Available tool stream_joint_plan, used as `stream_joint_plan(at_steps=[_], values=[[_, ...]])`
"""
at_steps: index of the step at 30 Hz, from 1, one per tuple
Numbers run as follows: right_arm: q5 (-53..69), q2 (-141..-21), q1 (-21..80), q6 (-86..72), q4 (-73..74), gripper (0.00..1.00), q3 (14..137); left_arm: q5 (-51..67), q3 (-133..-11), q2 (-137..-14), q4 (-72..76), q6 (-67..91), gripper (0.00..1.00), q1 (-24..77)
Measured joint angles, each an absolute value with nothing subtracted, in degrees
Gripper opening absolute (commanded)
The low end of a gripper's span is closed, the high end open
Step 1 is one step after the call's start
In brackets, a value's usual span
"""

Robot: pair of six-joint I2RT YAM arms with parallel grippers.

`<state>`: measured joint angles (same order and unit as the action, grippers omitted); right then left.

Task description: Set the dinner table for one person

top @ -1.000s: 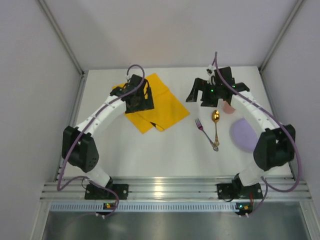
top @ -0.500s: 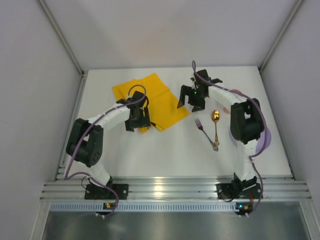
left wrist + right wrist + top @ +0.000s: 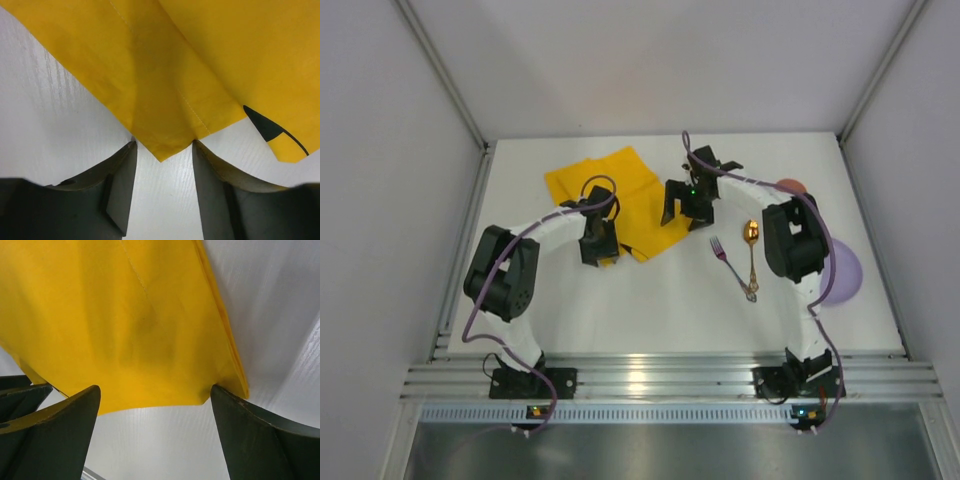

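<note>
The left jaws stand spread astride the near corner of the yellow rectangular cloth [image 3: 200,60]. The right jaws gape wide over its right corner. Both seem poised to pinch and square it on the large matte white surface [image 3: 620,300] beneath everything.

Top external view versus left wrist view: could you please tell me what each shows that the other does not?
Only the top external view shows the fork, gold spoon, lilac plate and right gripper. Only the left wrist view shows the yellow cloth's stitched seam and its corner lying between the open fingers. Both show the left gripper, the cloth, its black print and the white table.
</note>
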<state>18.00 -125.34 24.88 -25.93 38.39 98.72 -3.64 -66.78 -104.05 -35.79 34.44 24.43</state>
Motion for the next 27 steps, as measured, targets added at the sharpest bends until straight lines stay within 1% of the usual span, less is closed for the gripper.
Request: stream_joint_plan(at_steps=[1, 3, 7, 12, 16, 22, 23, 25, 26, 27], values=[[17.82, -125.29, 24.86, -25.89, 38.44, 0.93, 98.72, -3.55, -66.92, -104.12, -35.75, 34.44, 0.48, 24.38], [16.84, -124.92, 24.82, -25.47, 38.76, 0.93, 98.70, -3.46, -67.09, -104.36, -35.55, 34.37, 0.42, 24.23], [12.53, -122.85, 24.29, -24.69, 39.99, 0.93, 98.70, -2.87, -67.31, -104.79, -34.98, 34.13, 0.26, 23.64], [7.70, -122.89, 24.18, -24.08, 42.70, 0.92, 103.00, -1.69, -68.18, -105.67, -34.39, 33.82, 0.19, 23.03], [5.72, -125.75, 24.18, -24.03, 42.85, 0.91, 107.46, -1.13, -68.73, -106.13, -34.24, 33.32, 0.13, 22.94], [4.40, -130.74, 24.18, -24.08, 43.55, 0.87, 108.81, -0.84, -69.17, -106.41, -34.30, 32.93, 0.01, 22.94], [4.12, -130.67, 24.21, -24.03, 43.20, 0.86, 108.90, -0.86, -69.21, -106.41, -34.30, 32.91, 0.00, 22.96], [4.05, -130.76, 24.21, -23.86, 43.18, 0.79, 108.68, -0.86, -69.21, -106.43, -34.33, 32.84, 0.00, 22.96], [4.12, -130.72, 24.27, -23.90, 43.07, 0.75, 108.51, -0.84, -69.21, -106.43, -34.33, 32.86, 0.00, 22.94], [4.01, -130.72, 24.29, -23.70, 43.05, 0.65, 108.31, -0.86, -69.21, -106.43, -34.33, 32.84, 0.00, 22.94]])
